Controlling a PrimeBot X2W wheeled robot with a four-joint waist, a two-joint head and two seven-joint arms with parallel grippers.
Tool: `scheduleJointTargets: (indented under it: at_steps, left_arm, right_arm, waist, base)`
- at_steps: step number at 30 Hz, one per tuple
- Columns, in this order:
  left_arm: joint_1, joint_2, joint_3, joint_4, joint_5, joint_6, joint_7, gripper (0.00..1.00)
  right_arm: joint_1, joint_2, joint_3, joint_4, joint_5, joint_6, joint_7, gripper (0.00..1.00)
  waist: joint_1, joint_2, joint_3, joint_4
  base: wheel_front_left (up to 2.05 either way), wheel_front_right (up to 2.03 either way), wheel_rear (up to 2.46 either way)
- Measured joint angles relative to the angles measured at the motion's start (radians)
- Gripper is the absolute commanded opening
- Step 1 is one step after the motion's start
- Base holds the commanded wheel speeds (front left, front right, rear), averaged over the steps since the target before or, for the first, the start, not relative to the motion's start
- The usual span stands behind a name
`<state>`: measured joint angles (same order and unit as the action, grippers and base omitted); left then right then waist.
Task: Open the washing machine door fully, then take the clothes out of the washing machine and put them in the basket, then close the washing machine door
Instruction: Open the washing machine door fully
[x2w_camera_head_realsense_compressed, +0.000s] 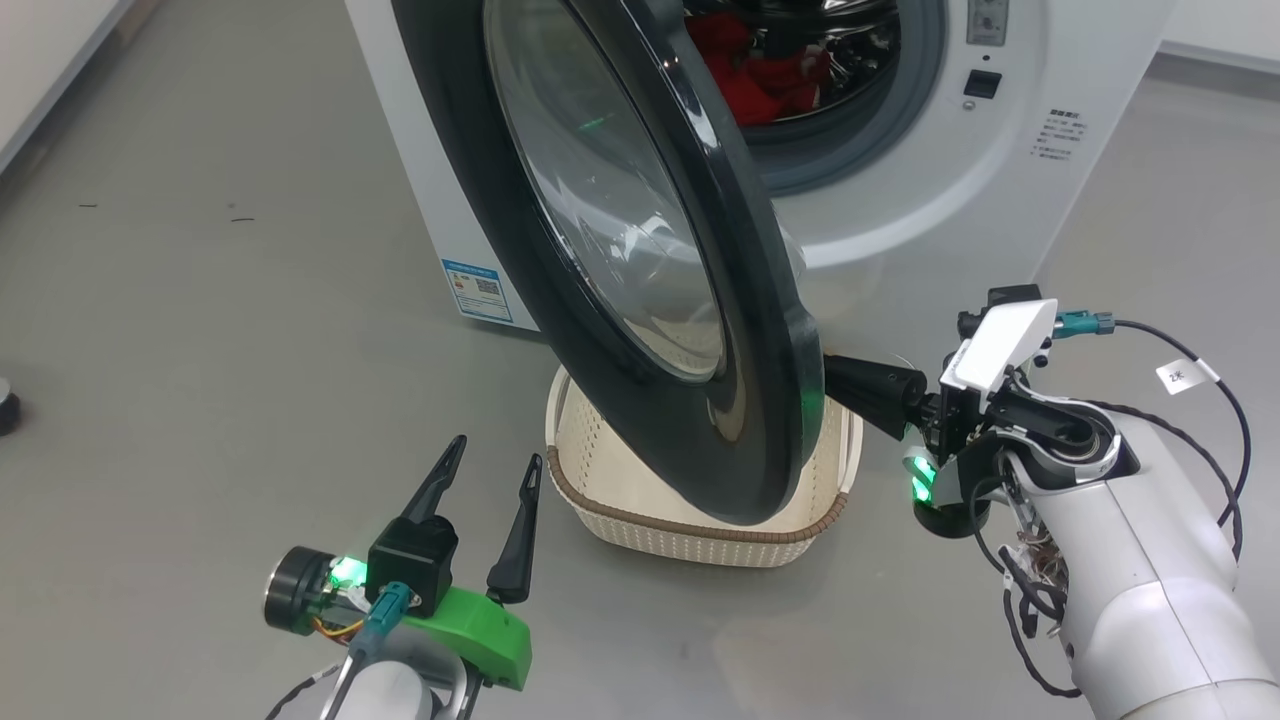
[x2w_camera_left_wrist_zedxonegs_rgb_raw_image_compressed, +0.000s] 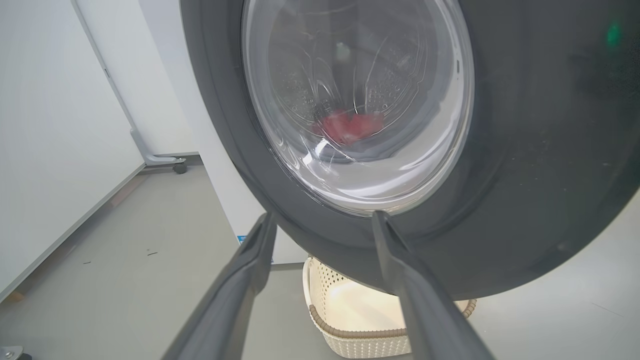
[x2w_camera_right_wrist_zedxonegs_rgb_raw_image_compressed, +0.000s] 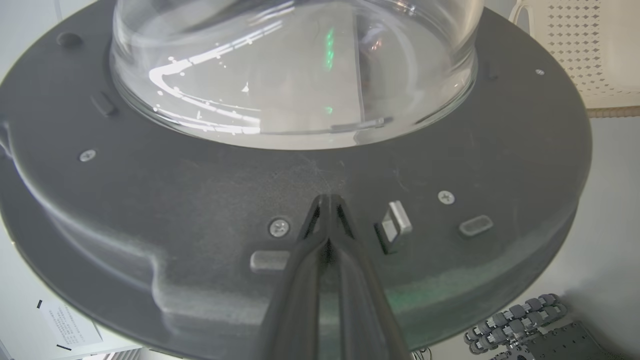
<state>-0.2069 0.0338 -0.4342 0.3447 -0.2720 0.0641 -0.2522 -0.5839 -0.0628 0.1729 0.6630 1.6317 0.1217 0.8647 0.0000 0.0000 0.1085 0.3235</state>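
Because the large round washing machine door (x2w_camera_head_realsense_compressed: 620, 250), with its wide glossy black rim and bulging clear glass centre, stands only part-way swung out from the big white front-loading washing machine (x2w_camera_head_realsense_compressed: 900, 200), your first step looks unfinished. Its lower edge hangs above the small cream perforated plastic basket (x2w_camera_head_realsense_compressed: 690, 530) with the brown woven-look rim, and from the head view it covers much of the basket's mouth.

Your right gripper (x2w_camera_right_wrist_zedxonegs_rgb_raw_image_compressed: 327, 200) is clenched, its two dark fingers pressed together with nothing between them. The joined tips touch the door's matt grey inner face just below the glass bowl, beside a small pale latch hook (x2w_camera_right_wrist_zedxonegs_rgb_raw_image_compressed: 395, 225). That placement reads as a push: closed tips make one firm point to drive the door outward on its hinge.

Your left gripper (x2w_camera_head_realsense_compressed: 497, 455) is released, fingers spread wide. It hovers on the door's outer side near the lower rim and appears apart from it, probably to keep clear of the swing.

As for the containers, the bright red soft clothes (x2w_camera_head_realsense_compressed: 760, 80) lie inside the steel perforated drum (x2w_camera_head_realsense_compressed: 860, 30), seen past the door's edge and, blurred, through the glass from the left wrist. The basket, as far as you can see past the door, holds nothing. It sits on the grey floor (x2w_camera_head_realsense_compressed: 200, 350) just in front of the machine, where the door must pass over it.
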Motion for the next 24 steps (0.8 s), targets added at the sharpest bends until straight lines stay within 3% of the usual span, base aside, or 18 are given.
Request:
scheduleJointTargets:
  at_steps: [24]
  left_arm:
    - [0.020,0.004,-0.017,0.014,0.010,-0.017,0.000,1.00]
  right_arm:
    - [0.088,-0.002,0.236,-0.116,0.182,0.000,-0.083,0.00]
  waist:
    - [0.0000,0.0000,-0.053,0.112]
  base:
    - [0.00,0.00,0.00]
